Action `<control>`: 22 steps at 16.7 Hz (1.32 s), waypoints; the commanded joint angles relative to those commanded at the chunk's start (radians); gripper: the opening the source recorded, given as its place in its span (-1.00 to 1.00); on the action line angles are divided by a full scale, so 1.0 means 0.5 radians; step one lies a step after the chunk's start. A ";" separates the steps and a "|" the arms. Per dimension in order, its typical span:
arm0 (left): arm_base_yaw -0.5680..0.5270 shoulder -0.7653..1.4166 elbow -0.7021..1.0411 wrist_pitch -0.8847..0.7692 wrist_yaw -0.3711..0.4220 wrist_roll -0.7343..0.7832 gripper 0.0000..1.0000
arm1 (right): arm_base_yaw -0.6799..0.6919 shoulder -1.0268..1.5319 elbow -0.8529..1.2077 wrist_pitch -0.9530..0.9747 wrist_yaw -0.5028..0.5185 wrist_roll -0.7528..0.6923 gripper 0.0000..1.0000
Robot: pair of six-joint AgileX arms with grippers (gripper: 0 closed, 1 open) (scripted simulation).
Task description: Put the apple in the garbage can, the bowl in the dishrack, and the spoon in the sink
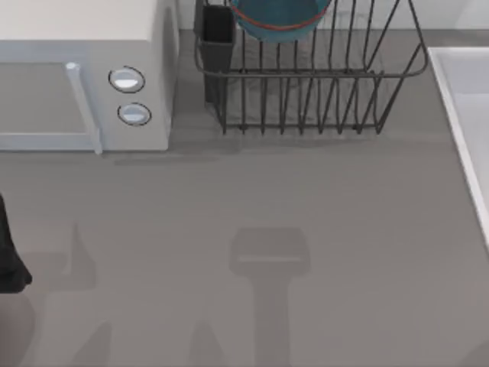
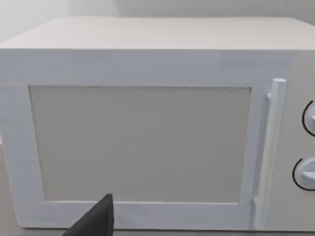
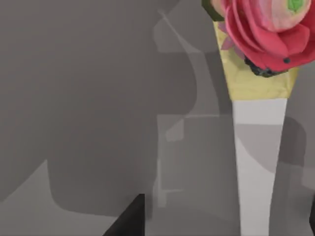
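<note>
The spoon lies on the grey table, with a red flower-shaped end, a yellowish part and a pale handle crossed by a shadow. My right gripper hangs close over it, open, its dark fingertips wide apart on either side of the handle and not touching it. The teal-blue bowl with its reddish rim rests inside the dark wire dishrack at the back. The pale sink runs along the right edge. The apple and the garbage can are out of view. My left arm stays at the left edge.
A white microwave with two round knobs stands at the back left; in the left wrist view its door is straight ahead. The rack's dark utensil cup is at its left corner. Arm shadows fall on the middle of the table.
</note>
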 joint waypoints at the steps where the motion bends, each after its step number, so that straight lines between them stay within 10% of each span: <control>1: 0.000 0.000 0.000 0.000 0.000 0.000 1.00 | 0.000 0.000 0.000 0.000 0.000 0.000 -0.81; 10: 0.000 0.000 0.000 0.000 0.000 0.000 1.00 | 0.000 0.000 0.000 0.000 0.000 0.000 -1.00; 22: 0.000 0.000 0.000 0.000 0.000 0.000 1.00 | -0.008 -0.418 0.536 -1.006 -0.063 0.079 -1.00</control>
